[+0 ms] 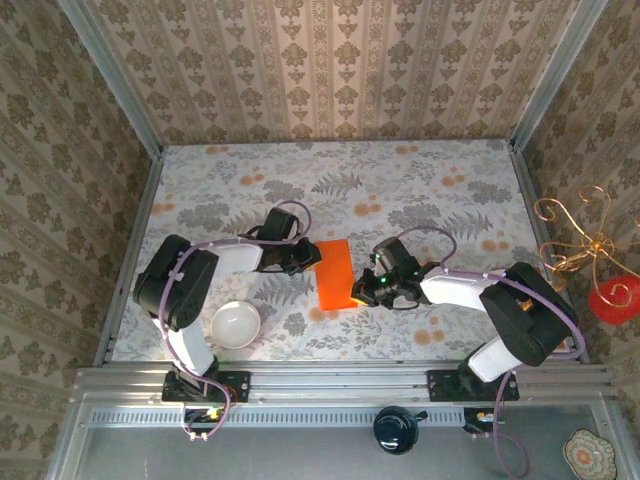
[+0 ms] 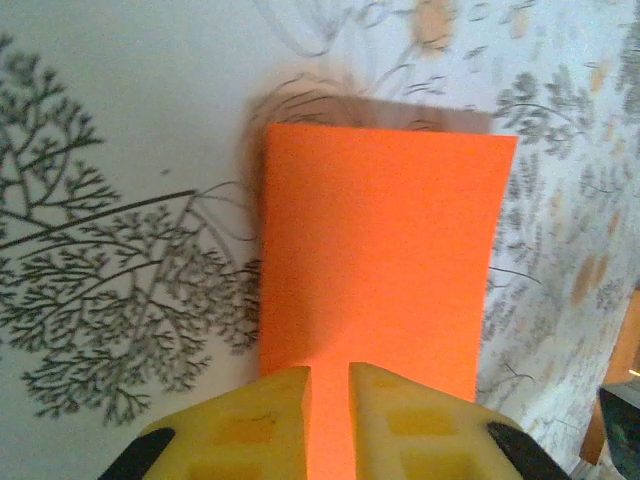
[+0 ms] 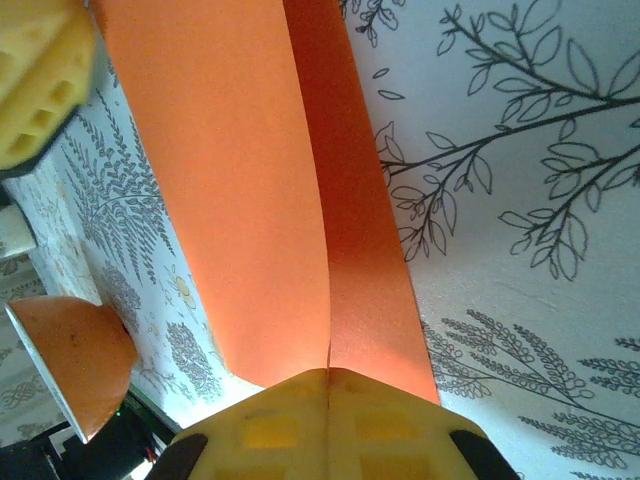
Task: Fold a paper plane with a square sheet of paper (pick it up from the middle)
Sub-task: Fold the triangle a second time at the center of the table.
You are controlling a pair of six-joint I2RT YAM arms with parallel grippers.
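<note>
The square sheet of paper (image 1: 335, 275) is bright orange and lies doubled over as a narrow rectangle in the middle of the table. My right gripper (image 1: 358, 290) is at its near right edge. In the right wrist view the gripper (image 3: 328, 372) is shut on the paper (image 3: 230, 200), where a bright layer and a darker layer meet at the jaws. My left gripper (image 1: 312, 255) is at the far left edge. In the left wrist view its yellow fingers (image 2: 270, 400) stand slightly apart over the paper (image 2: 380, 260), with orange showing in the narrow gap of the gripper (image 2: 330, 372).
A white bowl (image 1: 236, 324) sits on the floral tablecloth near the left arm's base, and the bowl (image 3: 70, 350) looks orange-tinted in the right wrist view. Patterned walls close the table on three sides. A gold wire ornament (image 1: 590, 250) stands in front of the right wall.
</note>
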